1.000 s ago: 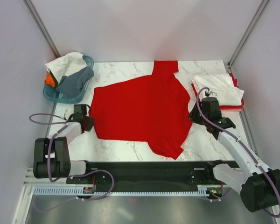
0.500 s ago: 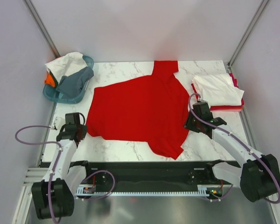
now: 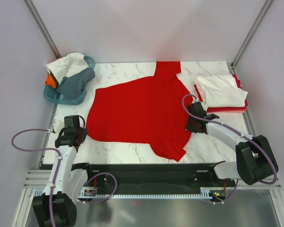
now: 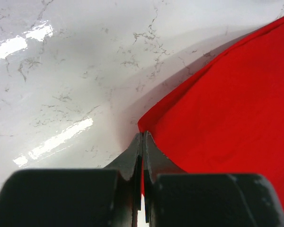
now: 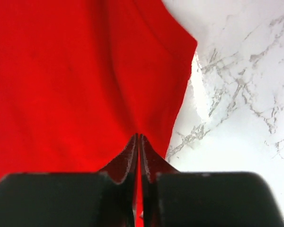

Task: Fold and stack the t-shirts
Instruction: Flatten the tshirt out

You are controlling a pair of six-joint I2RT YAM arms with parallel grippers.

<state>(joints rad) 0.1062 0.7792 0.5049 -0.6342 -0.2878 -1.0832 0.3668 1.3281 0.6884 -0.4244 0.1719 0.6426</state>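
Top external: high, behind arm bases, looking down on whole desk (image 3: 123, 149). Left wrist: close, low, sighting past left gripper (image 4: 142, 137). Right wrist: likewise past right gripper (image 5: 138, 137). All three share the red t-shirt (image 3: 142, 109)

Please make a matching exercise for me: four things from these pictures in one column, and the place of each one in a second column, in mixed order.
Things
1. red t-shirt
2. folded white t-shirt
3. teal basket
4. left gripper

Places
A. far left side
B. shut on the red t-shirt's near left corner
C. spread out in the middle
D. far right side

Pairs: 1-C, 2-D, 3-A, 4-B
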